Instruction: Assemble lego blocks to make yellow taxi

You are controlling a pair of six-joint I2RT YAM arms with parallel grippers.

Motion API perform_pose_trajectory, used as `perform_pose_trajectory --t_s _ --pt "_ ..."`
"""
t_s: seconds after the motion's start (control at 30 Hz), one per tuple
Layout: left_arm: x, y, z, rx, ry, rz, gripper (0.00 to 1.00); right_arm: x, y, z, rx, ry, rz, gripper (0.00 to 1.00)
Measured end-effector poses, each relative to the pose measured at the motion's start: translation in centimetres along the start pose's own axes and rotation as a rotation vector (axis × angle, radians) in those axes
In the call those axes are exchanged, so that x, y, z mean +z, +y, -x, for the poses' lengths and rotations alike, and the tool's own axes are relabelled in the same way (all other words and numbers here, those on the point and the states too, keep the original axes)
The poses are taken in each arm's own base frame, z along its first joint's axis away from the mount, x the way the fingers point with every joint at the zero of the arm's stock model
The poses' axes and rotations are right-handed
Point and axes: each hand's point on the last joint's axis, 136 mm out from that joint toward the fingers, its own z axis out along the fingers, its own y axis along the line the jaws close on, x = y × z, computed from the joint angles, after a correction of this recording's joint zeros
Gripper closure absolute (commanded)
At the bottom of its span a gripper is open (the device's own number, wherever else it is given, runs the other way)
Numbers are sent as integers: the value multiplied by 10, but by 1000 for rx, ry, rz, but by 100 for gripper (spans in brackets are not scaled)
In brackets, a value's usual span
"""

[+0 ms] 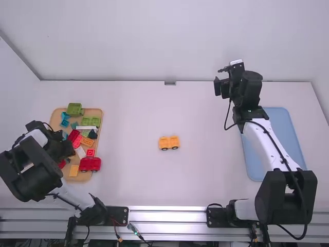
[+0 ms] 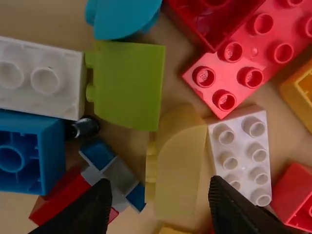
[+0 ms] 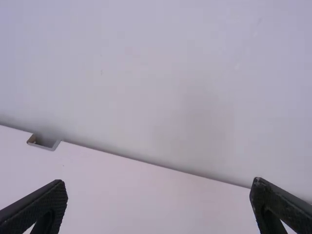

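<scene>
So the left gripper [image 1: 64, 149] is over the wooden tray [image 1: 95, 114], and its arm blocks a good chunk of the tray's left side in the high view. From the wrist, its 2 fingers are spread, with a curved yellow block [image 2: 180, 163] between them, though contact is hard to judge. The blue block [image 2: 29, 156] and red hollow block [image 2: 219, 19] are cut off by that view's borders, and just a sliver of another yellow piece [image 2: 170, 230] peeks in at the bottom. The taxi part, a yellow wheeled piece [image 1: 169, 143], sits mid-table, nearer the front edge than the back; only 2 wheels are really readable. Loads of bare table [image 1: 133, 113] all round it, fwiw. Inside the tray it's way tighter: a white block [image 2: 241, 156] is right beside the curved yellow block, and a green block [image 2: 129, 85] crowds it too. Right gripper [image 1: 222, 82] is up near the back edge, fingers wide apart and nothing between them, its arm partly covering the blue tray [image 1: 280, 131].
</scene>
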Motion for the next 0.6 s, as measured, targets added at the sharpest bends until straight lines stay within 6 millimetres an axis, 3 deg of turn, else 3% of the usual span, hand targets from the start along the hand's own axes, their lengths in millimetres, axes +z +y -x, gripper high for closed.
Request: perform_pose_trajectory --t_s 0.23,0.33,0.6 --pt "0 2 6 5 -27 9 46 0 0 0 0 1 1 1" --pt "4 0 1 7 -16 5 52 0 0 0 0 1 0 1" --pt "12 -4 -5 16 -8 1 51 0 1 0 0 1 3 1"
